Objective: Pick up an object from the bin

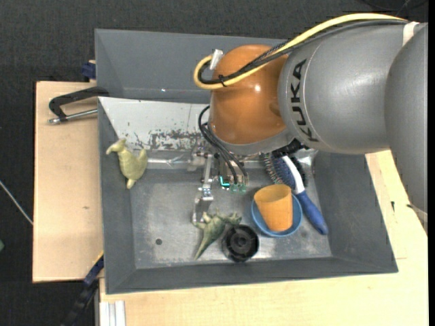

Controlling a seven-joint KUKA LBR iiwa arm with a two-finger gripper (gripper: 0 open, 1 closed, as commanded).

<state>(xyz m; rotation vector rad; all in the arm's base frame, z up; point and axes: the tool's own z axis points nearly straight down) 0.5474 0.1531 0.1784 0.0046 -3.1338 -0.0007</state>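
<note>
1. One slim metal gripper [201,214] hangs low near the middle of the grey metal bin [156,243], beneath the arm's orange cover. I cannot tell whether it is spread or pressed together.
2. Its tip is right at the upper end of a dark green plastic dinosaur toy [212,231] lying on the floor toward the near wall. Whether they touch is unclear.
3. A black round ribbed piece [239,243] lies just beside that dinosaur's right.
4. Further right, an orange plastic cup [275,208] stands in a blue bowl [258,221], with a blue-handled brush [307,206] beside them.
5. A pale yellow-green dinosaur toy [129,161] lies well apart at the far left.
6. This looks like the approach to a grasp, with nothing lifted yet. The next move calls for closing on the green dinosaur's narrow body, clear of the black piece, then lifting straight up.
</note>
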